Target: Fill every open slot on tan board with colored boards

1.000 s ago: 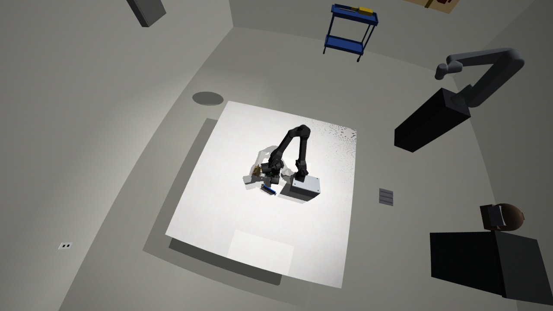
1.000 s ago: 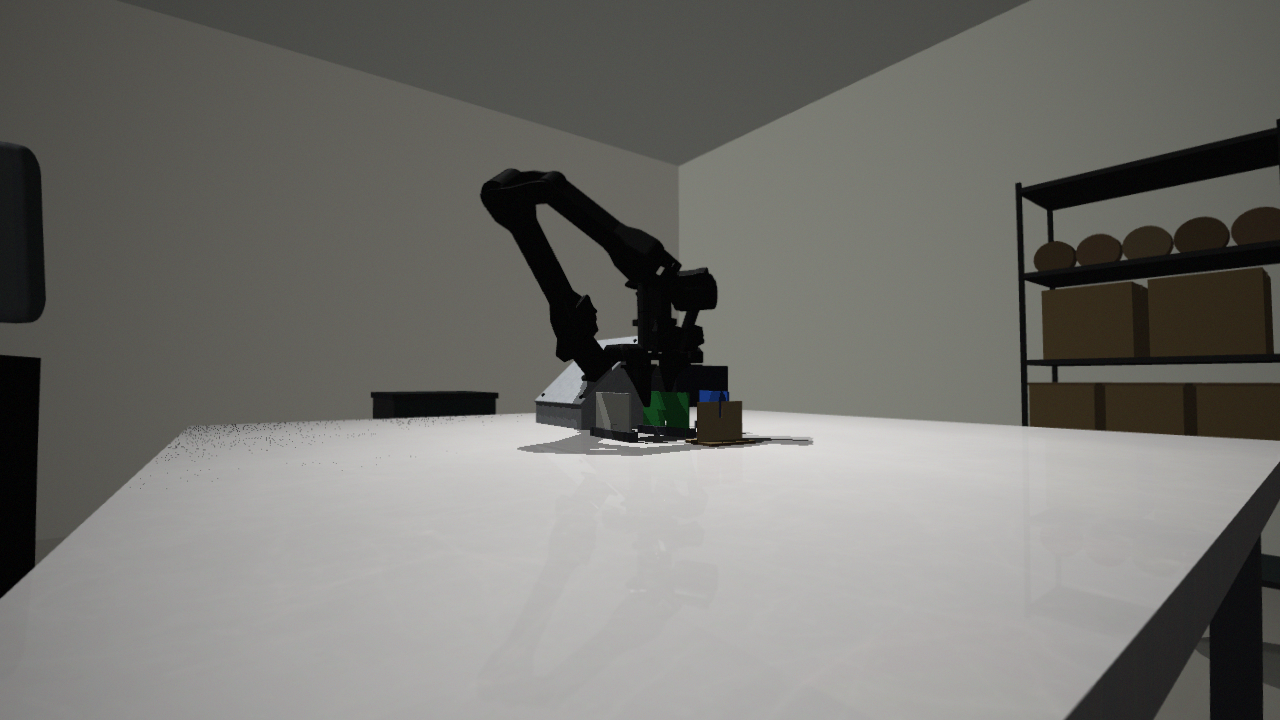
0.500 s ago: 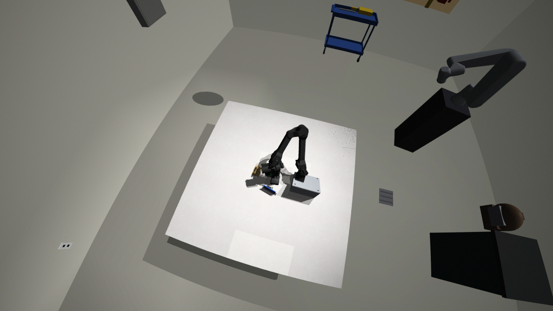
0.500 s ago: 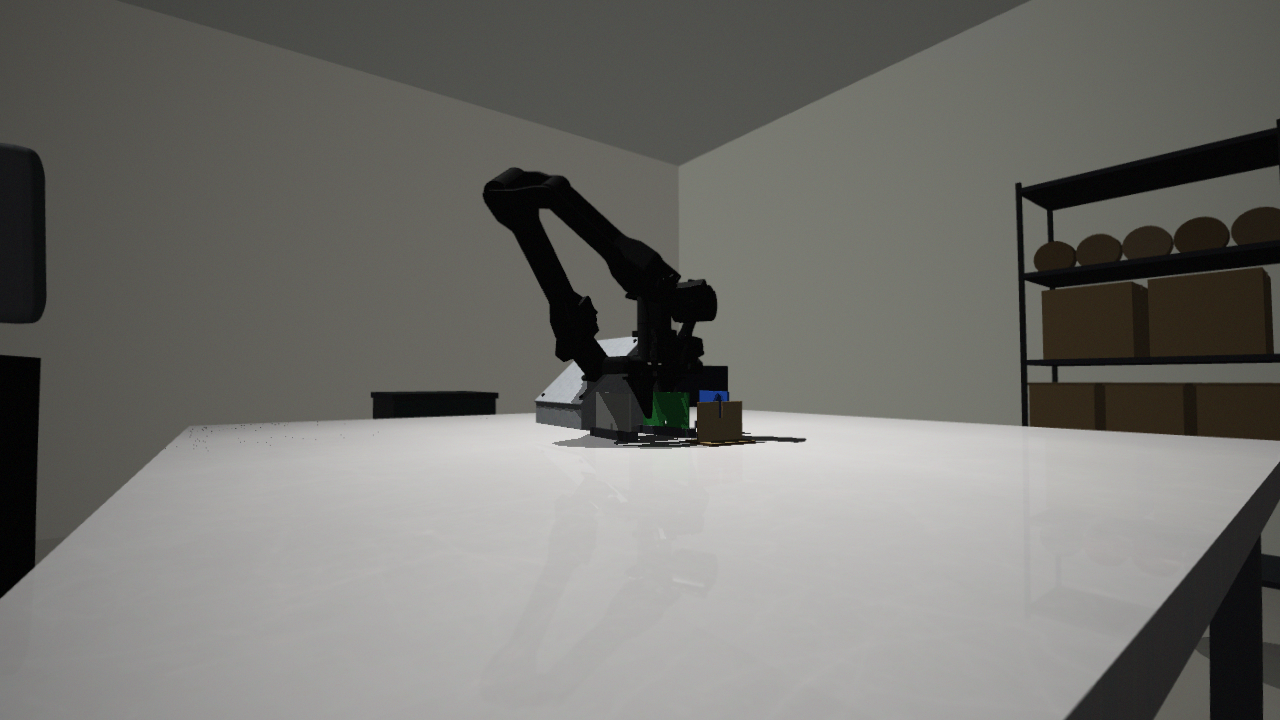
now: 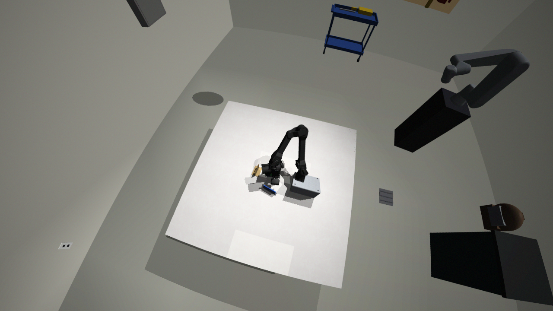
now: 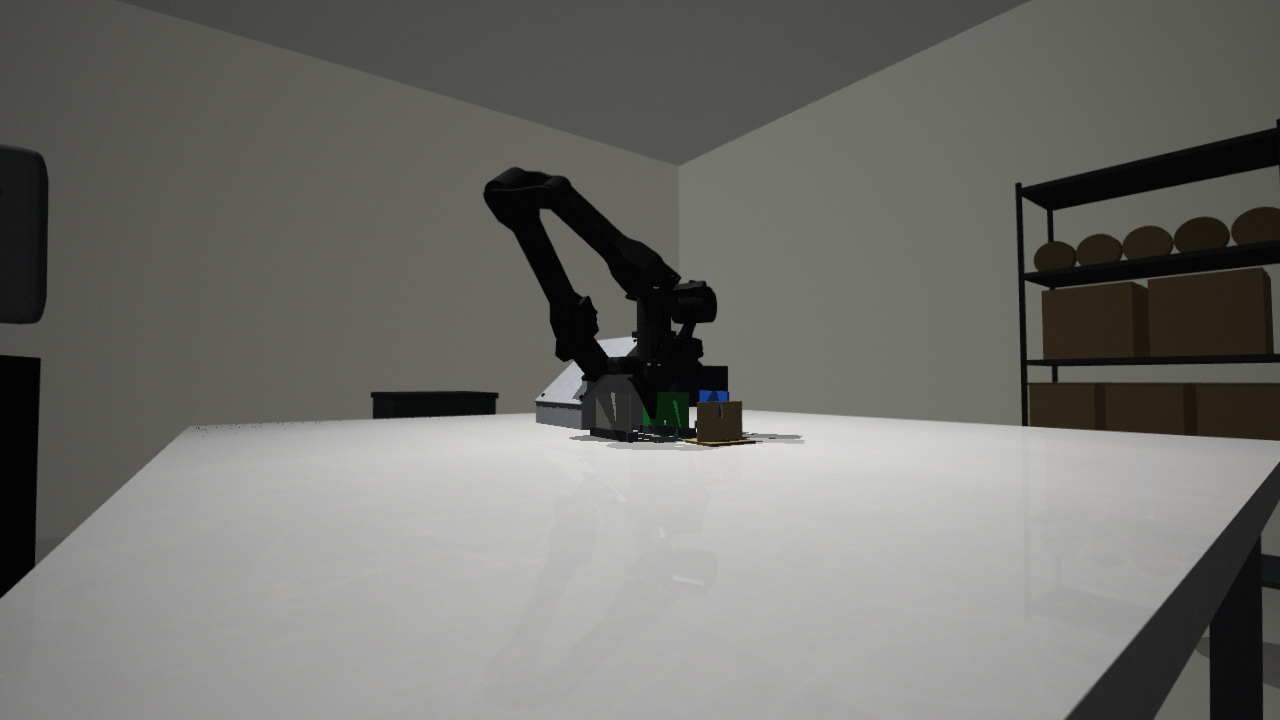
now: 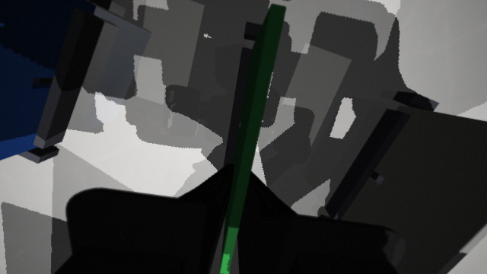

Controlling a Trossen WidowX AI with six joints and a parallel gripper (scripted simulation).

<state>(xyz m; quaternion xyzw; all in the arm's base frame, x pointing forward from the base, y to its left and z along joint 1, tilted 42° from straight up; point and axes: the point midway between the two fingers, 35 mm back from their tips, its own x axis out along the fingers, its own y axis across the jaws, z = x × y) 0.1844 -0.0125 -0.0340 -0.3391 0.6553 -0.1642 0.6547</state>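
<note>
My gripper (image 6: 651, 408) (image 7: 236, 171) is shut on the green board (image 6: 676, 409) (image 7: 256, 95), which stands upright between the fingertips. Its dark holder (image 7: 237, 114) runs along the board's foot in the wrist view; the board appears seated in it. The tan board (image 5: 256, 170) (image 6: 718, 421) stands on its flat base, with an open slot in its top edge in the exterior view. The blue board (image 5: 269, 189) (image 6: 713, 395) (image 7: 15, 103) stands in its holder on one side. A grey board (image 6: 614, 404) (image 7: 434, 164) stands in its holder on the other. The arm hides the fingertips in the top view.
The silver wedge-shaped arm base (image 5: 306, 185) (image 6: 560, 412) stands close to the boards. A black block (image 6: 714, 376) shows behind the tan board in the exterior view. The blue and grey boards' holders flank the gripper. The white table (image 5: 216, 208) carries all of them.
</note>
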